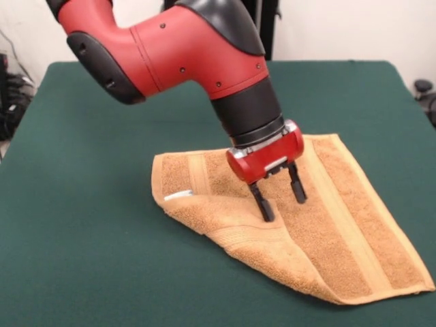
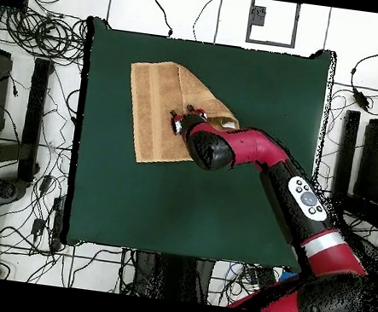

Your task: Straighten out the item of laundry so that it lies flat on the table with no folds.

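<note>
The orange-tan towel (image 1: 340, 225) lies on the dark green table (image 1: 88, 259), right of centre in the front view. Its near-left part is folded over onto itself, and a small white tag (image 1: 178, 196) shows at the left edge. Woven bands run along the right side. My gripper (image 1: 281, 199) hangs over the towel's middle, open, with both black fingers spread and their tips at or just above the cloth beside the folded flap. It holds nothing. In the overhead view the towel (image 2: 155, 115) sits at the upper left of the table (image 2: 186, 205), with my gripper (image 2: 183, 116) over it.
Cables and equipment (image 2: 24, 124) lie on the floor around the table. The arm (image 2: 261, 155) reaches across the table's right half in the overhead view.
</note>
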`<action>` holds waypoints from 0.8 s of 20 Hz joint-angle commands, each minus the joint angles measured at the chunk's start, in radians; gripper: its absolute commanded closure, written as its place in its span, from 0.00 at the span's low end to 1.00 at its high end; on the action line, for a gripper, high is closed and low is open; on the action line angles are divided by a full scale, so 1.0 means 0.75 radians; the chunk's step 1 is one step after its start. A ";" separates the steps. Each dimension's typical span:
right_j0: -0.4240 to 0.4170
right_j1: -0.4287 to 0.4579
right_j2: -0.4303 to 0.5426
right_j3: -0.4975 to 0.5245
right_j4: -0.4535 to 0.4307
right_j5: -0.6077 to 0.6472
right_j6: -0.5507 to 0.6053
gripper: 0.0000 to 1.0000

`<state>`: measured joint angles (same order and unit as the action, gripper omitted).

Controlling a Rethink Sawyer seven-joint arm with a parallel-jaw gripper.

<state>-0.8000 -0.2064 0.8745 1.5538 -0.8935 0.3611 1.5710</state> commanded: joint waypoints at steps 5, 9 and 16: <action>0.143 -0.069 -0.041 0.007 -0.096 0.077 -0.203 0.00; 0.300 -0.219 -0.185 0.001 -0.337 -0.127 -0.051 0.00; 0.360 -0.247 -0.239 -0.019 -0.446 -0.249 0.034 0.00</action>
<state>-0.5887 -0.3689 0.7780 1.5550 -1.1443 0.2436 1.5710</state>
